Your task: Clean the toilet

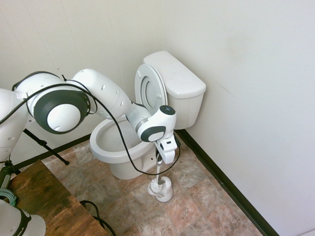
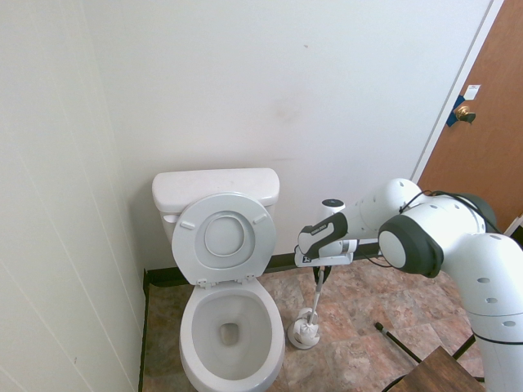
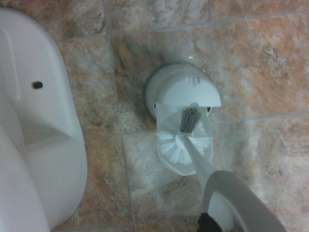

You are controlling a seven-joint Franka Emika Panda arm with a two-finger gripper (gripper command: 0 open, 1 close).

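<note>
Where the first exterior view covers the corner, the toilet point(image 1: 120, 156) stands against the walls, its lid point(image 1: 150, 87) raised against the tank point(image 1: 174, 74). The hand point(image 1: 159, 156) is positioned beside the bowl, on the tank side of the room, above a white brush holder point(image 1: 165, 192). The arm extends across the near part of the bowl area and partly covers it. The floor point(image 1: 194, 196) has a mottled pink, tan and grey tile pattern; a dark baseboard point(image 1: 221, 179) borders the plain white wall point(image 1: 246, 88).

In the second exterior view, the hand is closed on the upright, slightly tilted handle of the toilet brush point(image 2: 319, 292). The lower end of the brush is located in the holder, which stands on the floor beside the toilet. The bowl is uncovered, with its drain opening visible at the bottom. A brown door point(image 2: 470, 122) with a brass-colored knob point(image 2: 465, 114) and blue tape point(image 2: 452, 111) is at the arm's side of the room.

The wrist view shows the holder open. White bristles point(image 3: 176, 151) and a smaller grey bristle tuft point(image 3: 190, 120) are located at its opening.
</note>
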